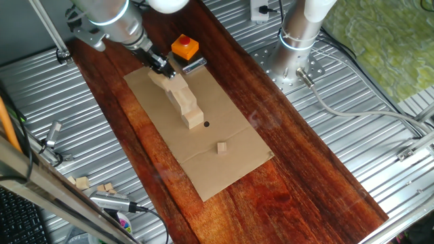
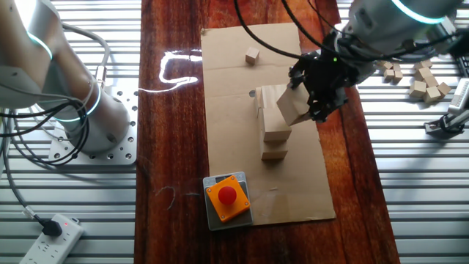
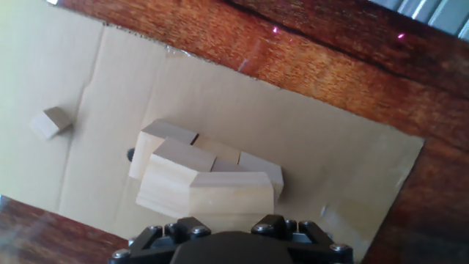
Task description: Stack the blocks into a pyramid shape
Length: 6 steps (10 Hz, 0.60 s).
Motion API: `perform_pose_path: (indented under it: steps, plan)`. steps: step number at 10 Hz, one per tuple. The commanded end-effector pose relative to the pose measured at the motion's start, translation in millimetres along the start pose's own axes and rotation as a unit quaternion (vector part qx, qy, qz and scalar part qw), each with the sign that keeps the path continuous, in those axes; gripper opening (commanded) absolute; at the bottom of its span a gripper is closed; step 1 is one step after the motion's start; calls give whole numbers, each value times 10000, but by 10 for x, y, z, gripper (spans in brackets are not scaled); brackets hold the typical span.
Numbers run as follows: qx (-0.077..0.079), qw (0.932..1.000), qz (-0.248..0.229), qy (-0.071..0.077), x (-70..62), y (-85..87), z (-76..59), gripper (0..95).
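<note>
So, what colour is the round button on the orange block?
Red. The button sits on top of the orange block, clearest in the other fixed view.

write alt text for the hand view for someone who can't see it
Looking down along the gripper, a pale wooden block sits just in front of it, tilted over a partly built stack of blocks on a cardboard sheet. A tiny wooden cube lies apart at the left, with dark wooden table beyond.

A dark wooden tabletop [image 1: 291,169] lies on ribbed metal decking [image 1: 352,149].
</note>
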<state>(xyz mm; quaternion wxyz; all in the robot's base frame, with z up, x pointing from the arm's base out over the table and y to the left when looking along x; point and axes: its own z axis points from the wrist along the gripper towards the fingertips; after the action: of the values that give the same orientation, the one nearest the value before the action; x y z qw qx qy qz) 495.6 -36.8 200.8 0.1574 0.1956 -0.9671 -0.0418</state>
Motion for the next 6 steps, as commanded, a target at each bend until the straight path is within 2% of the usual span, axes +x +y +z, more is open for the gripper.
perform_pose_path:
  steps: [1,3,4,5,6]
  plan:
    - [-86,9998,152,14,-3,0,2,0]
    - [-77,9998,178,20,0,-2,3,0]
    - [-69,10000,15,0,6,-5,6,0]
    - [36,9988,-479,-50,10,-6,9,0]
    - [97,9932,-1159,-102,12,-5,10,0]
